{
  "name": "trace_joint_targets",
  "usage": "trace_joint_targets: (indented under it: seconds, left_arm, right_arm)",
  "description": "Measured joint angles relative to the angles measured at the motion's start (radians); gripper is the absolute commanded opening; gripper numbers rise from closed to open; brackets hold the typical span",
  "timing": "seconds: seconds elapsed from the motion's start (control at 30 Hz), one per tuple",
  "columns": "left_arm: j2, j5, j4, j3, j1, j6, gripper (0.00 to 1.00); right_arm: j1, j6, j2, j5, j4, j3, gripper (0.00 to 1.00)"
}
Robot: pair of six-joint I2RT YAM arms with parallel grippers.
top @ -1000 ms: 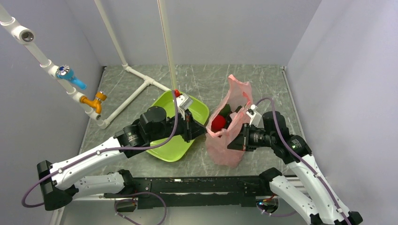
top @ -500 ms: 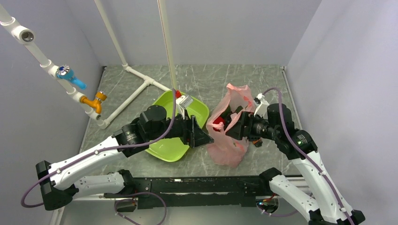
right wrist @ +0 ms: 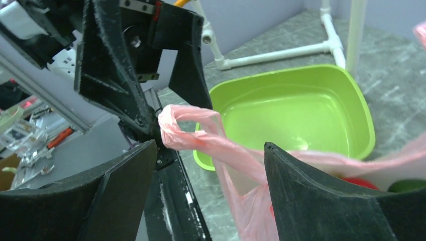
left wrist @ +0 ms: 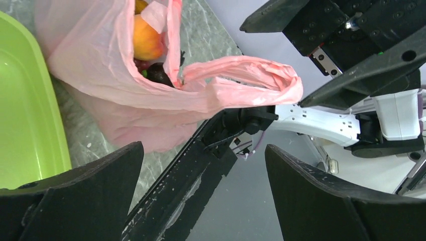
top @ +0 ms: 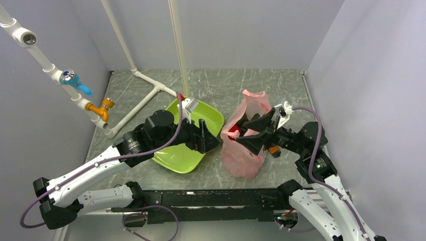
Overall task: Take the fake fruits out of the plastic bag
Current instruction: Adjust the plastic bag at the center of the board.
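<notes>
The fake fruits (left wrist: 146, 37) are all inside the plastic bag (top: 244, 145): an orange peach and dark grapes show at its mouth in the left wrist view, and a red one shows from above. The bag sits slumped on the table, just right of the green tray (top: 188, 150), which holds nothing.

A few seconds ago both claws were pinched shut at the bag's mouth, holding it up. Now the left gripper (left wrist: 201, 150) and the right gripper (right wrist: 210, 145) both stand with jaws spread wide, gripping nothing. One handle (left wrist: 251, 83) loops loosely in the gap between them (touching a finger of the right gripper, as far as I can tell), and the bag's top has sagged.

By my judgement, no fruit has been taken out yet. With the bag let go, one claw is free to reach into the mouth.
</notes>
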Motion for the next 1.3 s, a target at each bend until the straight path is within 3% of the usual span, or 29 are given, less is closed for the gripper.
trace_joint_targets:
  seconds: [0.13,0.2,0.33,0.4,0.57,0.8,0.9,1.07,1.3]
  left_arm:
    - [-0.013,0.008,0.003,0.000,0.034,-0.005,0.97]
    - [-0.027,0.017,0.013,-0.004,0.050,-0.010,0.94]
    - [-0.064,0.036,0.066,-0.038,0.070,-0.034,0.90]
    - [-0.072,0.047,0.091,-0.060,0.073,-0.047,0.91]
    - [-0.058,0.068,0.121,-0.094,0.085,-0.063,0.95]
    - [0.024,0.090,0.136,-0.090,0.106,-0.051,0.94]
    - [0.076,0.088,0.133,-0.071,0.116,-0.046,0.96]
    - [0.227,0.090,0.119,0.039,0.133,-0.005,0.98]
    - [0.431,0.091,0.096,0.202,0.138,0.050,0.97]
  right_arm:
    - [0.013,-0.027,0.065,-0.081,0.124,-0.019,0.73]
    - [0.037,-0.044,0.113,-0.106,0.156,-0.019,0.64]
    - [0.070,-0.065,0.163,-0.107,0.143,-0.017,0.16]
    - [0.076,-0.062,0.163,-0.116,0.106,-0.002,0.00]
    - [0.107,0.037,0.129,-0.170,0.005,0.038,0.00]
    - [0.179,0.131,0.008,-0.191,-0.309,0.037,0.00]
    - [0.183,0.136,-0.008,-0.175,-0.436,0.026,0.07]
    - [0.183,0.135,-0.002,-0.151,-0.581,-0.057,0.18]
    - [0.183,0.131,-0.013,-0.114,-0.686,-0.104,0.16]
